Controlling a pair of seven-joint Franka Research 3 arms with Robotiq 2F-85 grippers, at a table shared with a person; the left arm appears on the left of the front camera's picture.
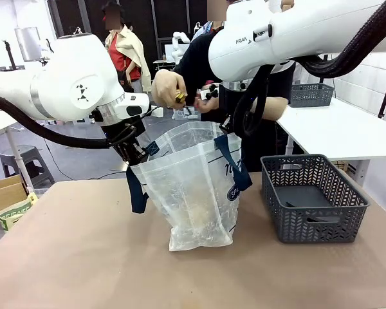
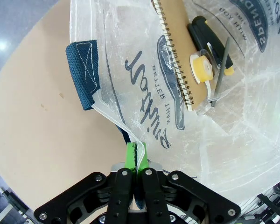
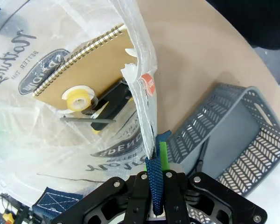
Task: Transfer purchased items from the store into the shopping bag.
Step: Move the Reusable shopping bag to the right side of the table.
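Observation:
The shopping bag point(image 1: 193, 187) stands upright mid-table, its mouth held wide. My left gripper point(image 1: 134, 156) is shut on its left rim beside a navy handle point(image 2: 84, 70), green pads point(image 2: 129, 156) pinching the plastic. My right gripper point(image 3: 156, 155) is shut on the opposite rim and its navy strap. Inside the bag lie a brown spiral notebook point(image 2: 177, 51), a yellow tape roll point(image 2: 201, 69), a black item point(image 2: 207, 39) and a thin grey stick point(image 2: 219, 70). The store point(image 1: 312, 196), a dark grey mesh basket, sits right of the bag. Above the bag, the person's hand point(image 1: 167, 87) holds a small yellow item point(image 1: 179, 98).
The person's other hand point(image 1: 209, 96) holds something red, mostly hidden. A second grey basket point(image 1: 312, 94) rests on a white table at the back right. A cardboard box point(image 1: 3, 193) and a stool point(image 1: 26, 161) stand off the table's left side.

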